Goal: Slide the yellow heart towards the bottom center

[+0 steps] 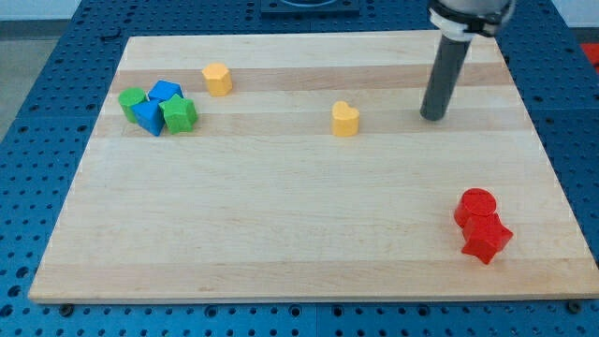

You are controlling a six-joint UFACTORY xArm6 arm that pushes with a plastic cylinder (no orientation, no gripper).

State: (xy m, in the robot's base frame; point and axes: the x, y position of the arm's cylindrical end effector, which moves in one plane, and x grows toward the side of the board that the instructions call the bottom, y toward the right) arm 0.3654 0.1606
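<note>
red pair: red cylinder (pixel 475 205) and red star-like block (pixel 487 240), lower right of the frame, touching
yellow heart (pixel 345 119): upper middle, slightly right of centre, alone on the board (pixel 281 234)
my tip (pixel 432 116): right of the heart, well apart, on the board (plain rod, no jaws to read)
cluster, upper left: two blue blocks (pixel 148 116) (pixel 166 92), two green blocks (pixel 179 114) (pixel 132 99), bunched together
second yellow block (pixel 217 80): just right of the cluster, upper left
</note>
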